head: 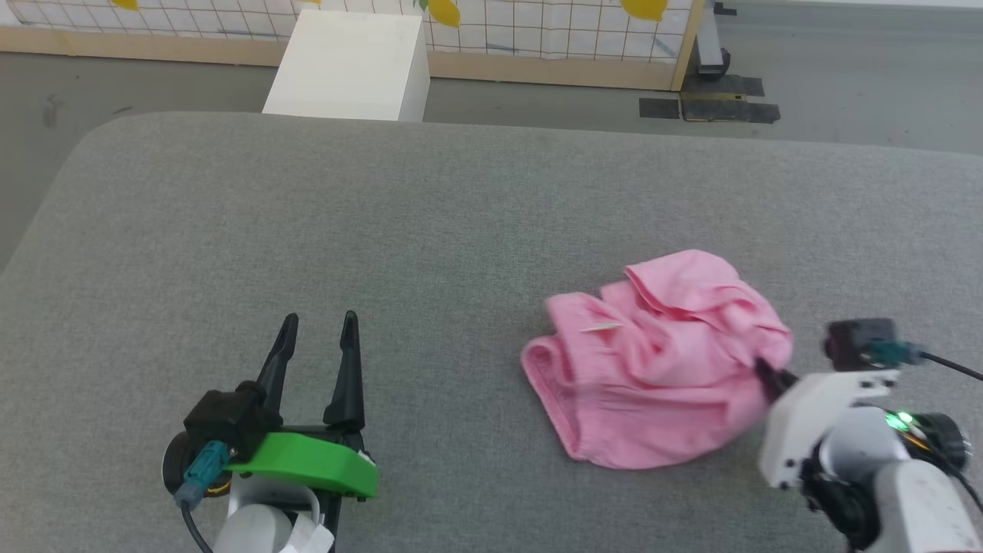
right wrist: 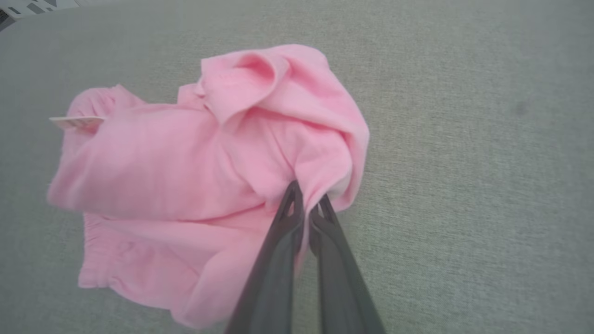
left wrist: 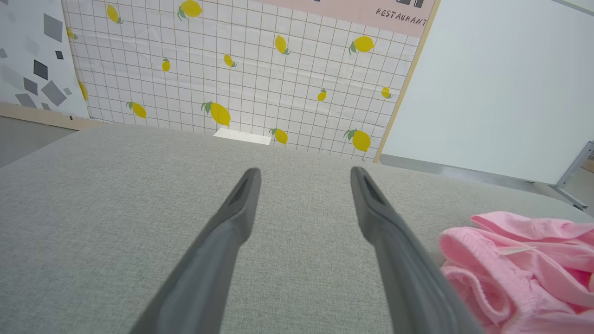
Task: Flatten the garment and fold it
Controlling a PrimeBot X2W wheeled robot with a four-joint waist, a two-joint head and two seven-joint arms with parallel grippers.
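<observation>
The garment [head: 660, 361] is a light pink pair of shorts lying crumpled on the grey padded surface [head: 430, 223], right of centre. Its gathered waistband runs along the left edge, and a small white tag [right wrist: 76, 121] sticks out. My right gripper [head: 764, 375] is at the garment's right edge, and in the right wrist view this gripper [right wrist: 307, 197] is shut on a fold of the garment [right wrist: 195, 176]. Far to the left, my left gripper [head: 319, 321] rests open over bare surface. In its own view this gripper [left wrist: 304, 174] holds nothing, and the garment [left wrist: 524, 264] lies at the right.
A white box [head: 349, 65] stands on the floor beyond the surface's far edge. Behind it is a lemon-patterned tiled wall panel [left wrist: 241, 69] with a wooden frame. Black mats [head: 710, 104] lie on the floor at the back right.
</observation>
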